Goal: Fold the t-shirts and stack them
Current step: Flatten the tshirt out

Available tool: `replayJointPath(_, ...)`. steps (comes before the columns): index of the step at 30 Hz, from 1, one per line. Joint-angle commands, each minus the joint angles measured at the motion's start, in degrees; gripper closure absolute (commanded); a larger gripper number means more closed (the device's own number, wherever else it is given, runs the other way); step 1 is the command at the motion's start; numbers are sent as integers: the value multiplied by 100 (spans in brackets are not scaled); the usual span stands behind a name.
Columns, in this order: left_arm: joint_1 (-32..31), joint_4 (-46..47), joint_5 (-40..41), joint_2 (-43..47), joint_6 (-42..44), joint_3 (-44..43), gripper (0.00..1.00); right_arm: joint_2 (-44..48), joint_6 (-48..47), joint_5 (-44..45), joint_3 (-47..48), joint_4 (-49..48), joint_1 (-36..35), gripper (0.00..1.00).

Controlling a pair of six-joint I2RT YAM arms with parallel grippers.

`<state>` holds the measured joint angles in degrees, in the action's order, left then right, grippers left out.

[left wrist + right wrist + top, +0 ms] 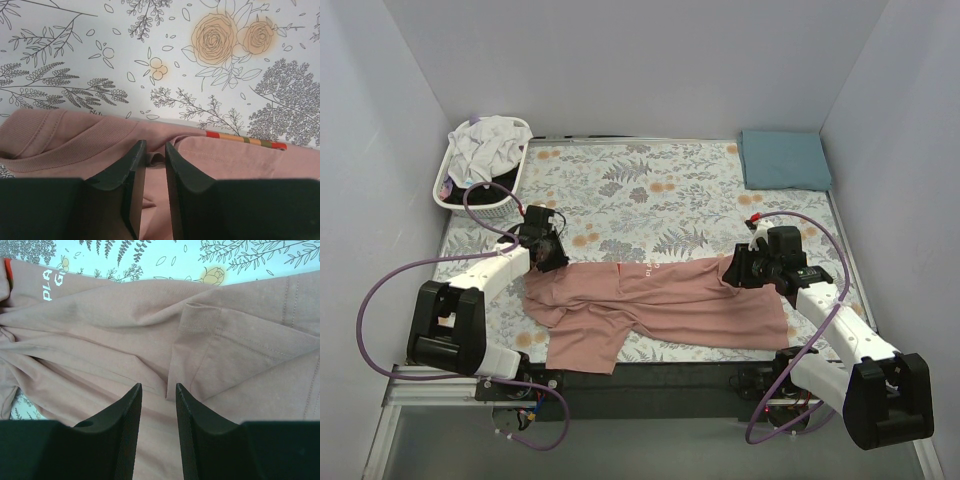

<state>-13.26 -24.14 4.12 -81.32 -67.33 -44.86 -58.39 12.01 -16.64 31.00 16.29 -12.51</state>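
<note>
On the floral cloth (650, 190) of the desk the pink tee (670, 305) lies spread, and the left (155, 150) pincer is clamped on its cloth, the right one part open and empty over the opposite end, probably to stretch it flat for folding.

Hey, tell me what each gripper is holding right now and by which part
Only the left gripper holds the pink t-shirt. The left gripper pinches a fold of cloth near the ribbed neckline; the right gripper is empty, part open above the cloth near a stitched hem at the opposite end.
</note>
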Motion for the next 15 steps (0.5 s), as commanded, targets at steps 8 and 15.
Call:
replayJointPath(8, -10, 129, -34, 169, 220, 144, 79, -146, -164, 3, 142, -65, -23, 60)
replayJointPath(15, -10, 94, -87, 283, 194, 100, 70, -208, -138, -40, 195, -47, -23, 60)
